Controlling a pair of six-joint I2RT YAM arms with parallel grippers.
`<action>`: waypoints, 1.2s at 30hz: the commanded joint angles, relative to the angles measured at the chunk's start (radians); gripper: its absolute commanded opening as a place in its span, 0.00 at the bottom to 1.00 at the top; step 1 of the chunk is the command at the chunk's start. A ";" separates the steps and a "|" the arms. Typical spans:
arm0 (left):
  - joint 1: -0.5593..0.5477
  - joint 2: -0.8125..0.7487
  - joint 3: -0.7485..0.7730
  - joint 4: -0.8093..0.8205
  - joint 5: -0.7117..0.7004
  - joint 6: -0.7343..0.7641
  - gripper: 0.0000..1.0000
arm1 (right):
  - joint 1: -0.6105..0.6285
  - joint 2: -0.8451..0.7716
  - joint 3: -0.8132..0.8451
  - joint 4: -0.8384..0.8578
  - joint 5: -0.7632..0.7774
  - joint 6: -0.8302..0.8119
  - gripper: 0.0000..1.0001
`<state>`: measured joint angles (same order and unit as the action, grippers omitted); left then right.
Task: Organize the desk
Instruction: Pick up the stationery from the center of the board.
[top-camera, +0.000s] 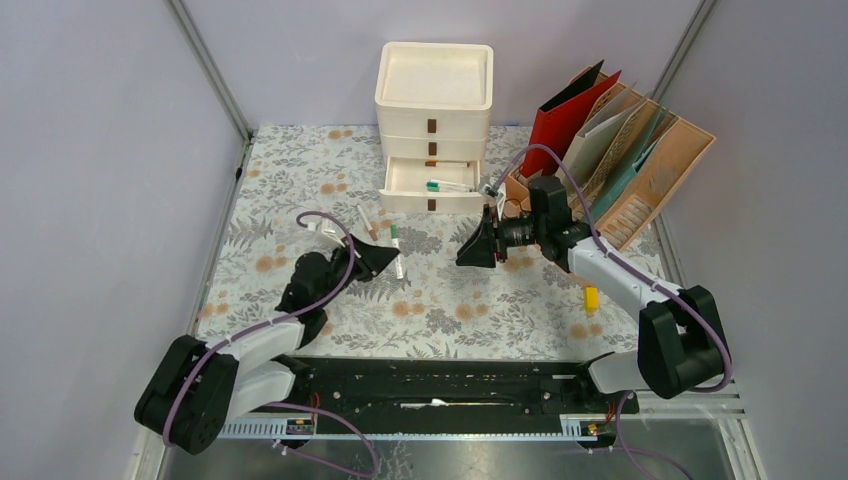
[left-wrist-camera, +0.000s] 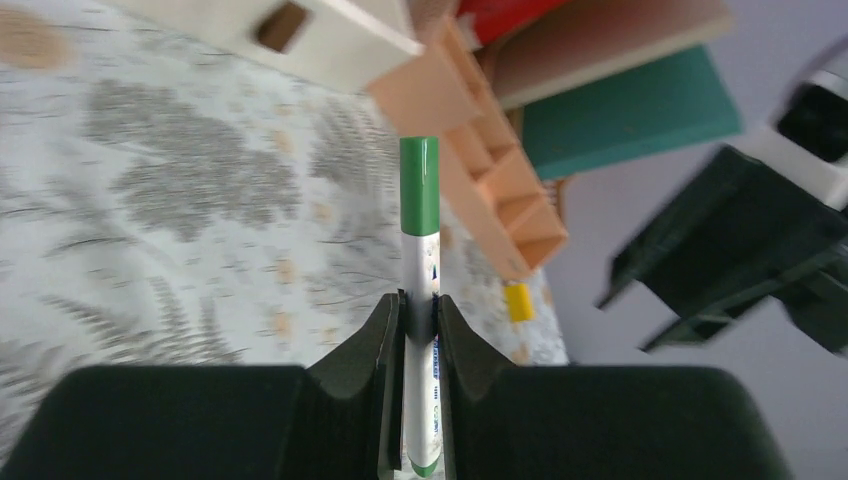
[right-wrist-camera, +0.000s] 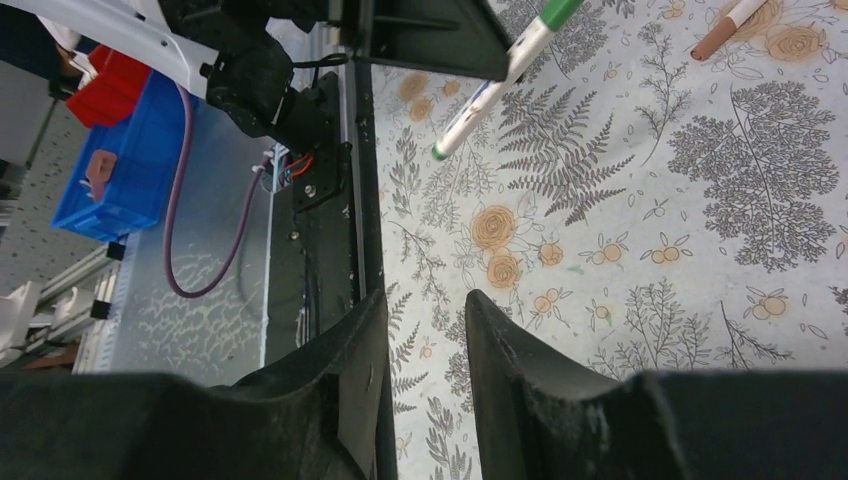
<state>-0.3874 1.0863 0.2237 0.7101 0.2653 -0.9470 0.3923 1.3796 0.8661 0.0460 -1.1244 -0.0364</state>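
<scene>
1. Desk (top-camera: 285, 175): covered in a fern-and-flower cloth and framed by rails. It lies ahead of both arm bases and carries every item below
2. Drawer unit (top-camera: 434, 95): stands at the far edge, centre. Its lowest drawer (top-camera: 432, 203) is pulled open and holds a second marker (top-camera: 450, 185) with a green cap
3. Rack (top-camera: 650, 190): stands at the far right, just beside the drawer unit, and is filled with folders
4. Left end effector (left-wrist-camera: 420, 310): clenched on the white barrel of a marker (left-wrist-camera: 419, 200), left of desk centre
5. Right end effector (right-wrist-camera: 425, 300): released, with nothing between the fingers. It hovers over the cloth in front of the open drawer
6. Marker: the green cap points away from the wrist, and the barrel appears clear of the cloth
7. Pen (top-camera: 366, 220): brown, loose on the cloth just beyond the left end effector
8. Yellow piece (top-camera: 591, 298): loose on the cloth near the right arm, too small to identify
9. Step in hand, as judged: carrying the marker to the right end effector to hand it over. The next move calls for closing the right end effector on the marker, then releasing the left one. The pen and yellow piece are not yet stowed
</scene>
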 joint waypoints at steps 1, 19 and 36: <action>-0.096 0.014 0.001 0.288 -0.022 -0.078 0.00 | -0.002 0.022 -0.026 0.208 -0.046 0.174 0.42; -0.367 0.263 0.118 0.565 -0.254 -0.111 0.00 | 0.057 0.124 -0.074 0.437 -0.032 0.410 0.45; -0.407 0.376 0.156 0.640 -0.250 -0.111 0.00 | 0.076 0.162 -0.060 0.443 -0.011 0.447 0.07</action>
<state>-0.7906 1.4616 0.3531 1.2686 0.0284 -1.0527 0.4549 1.5333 0.7887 0.4435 -1.1320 0.4049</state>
